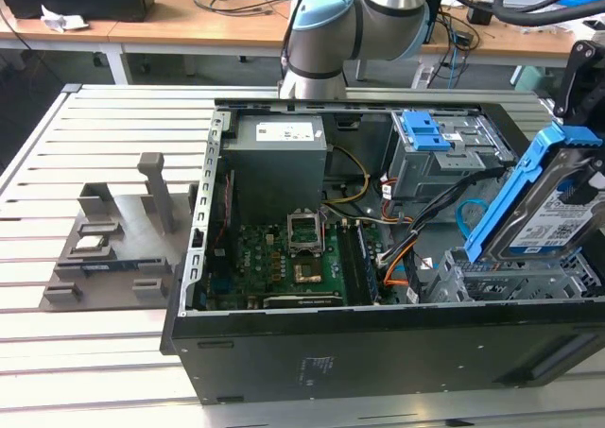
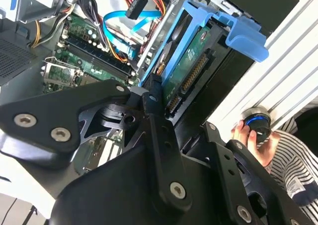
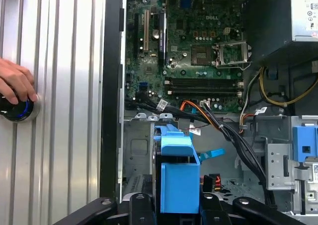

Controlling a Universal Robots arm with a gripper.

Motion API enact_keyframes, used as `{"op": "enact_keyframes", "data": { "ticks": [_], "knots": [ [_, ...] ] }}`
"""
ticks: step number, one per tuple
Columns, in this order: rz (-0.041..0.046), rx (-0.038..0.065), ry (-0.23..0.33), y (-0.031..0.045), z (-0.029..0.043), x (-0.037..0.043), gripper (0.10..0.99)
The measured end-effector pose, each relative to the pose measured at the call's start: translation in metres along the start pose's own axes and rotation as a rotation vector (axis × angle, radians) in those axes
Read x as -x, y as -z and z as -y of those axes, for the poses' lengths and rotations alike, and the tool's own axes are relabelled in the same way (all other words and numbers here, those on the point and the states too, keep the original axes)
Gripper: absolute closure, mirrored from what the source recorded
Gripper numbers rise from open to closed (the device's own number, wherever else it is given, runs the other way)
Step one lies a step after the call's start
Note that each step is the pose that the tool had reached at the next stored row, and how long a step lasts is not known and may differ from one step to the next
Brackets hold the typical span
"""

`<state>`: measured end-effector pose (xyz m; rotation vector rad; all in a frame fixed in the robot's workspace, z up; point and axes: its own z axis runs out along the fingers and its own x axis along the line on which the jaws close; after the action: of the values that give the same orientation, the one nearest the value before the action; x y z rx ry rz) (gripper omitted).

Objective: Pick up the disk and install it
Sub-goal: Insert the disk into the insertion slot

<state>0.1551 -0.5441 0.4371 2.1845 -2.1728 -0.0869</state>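
Observation:
The disk (image 1: 553, 211) is a silver drive with a white-and-blue label in a blue carrier frame. It hangs steeply tilted over the metal drive cage (image 1: 510, 272) at the open computer case's corner on the exterior view's right. My black gripper (image 1: 579, 116) is shut on the disk's upper end. In the second wrist view the disk (image 2: 191, 66) shows its green board and connector, gripped between the fingers (image 2: 151, 98). In the first wrist view its blue frame (image 3: 176, 178) sits edge-on between the fingers (image 3: 140, 201), above the empty bay floor (image 3: 139, 150).
Inside the case are the grey power-supply box (image 1: 279, 159), the motherboard (image 1: 284, 258), a blue latch plate (image 1: 423, 130) and loose cables (image 1: 402, 253). A grey fixture (image 1: 113, 239) stands on the slatted table. A person's hand (image 3: 15, 81) rests on a round knob (image 3: 17, 110) beside the case.

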Motion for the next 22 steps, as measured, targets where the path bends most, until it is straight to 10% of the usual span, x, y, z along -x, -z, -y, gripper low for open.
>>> {"op": "enact_keyframes", "data": {
  "ticks": [22],
  "knots": [
    [0.0, 0.0, 0.0, -0.0617, 0.0027, 0.0005, 0.725]
  ]
}}
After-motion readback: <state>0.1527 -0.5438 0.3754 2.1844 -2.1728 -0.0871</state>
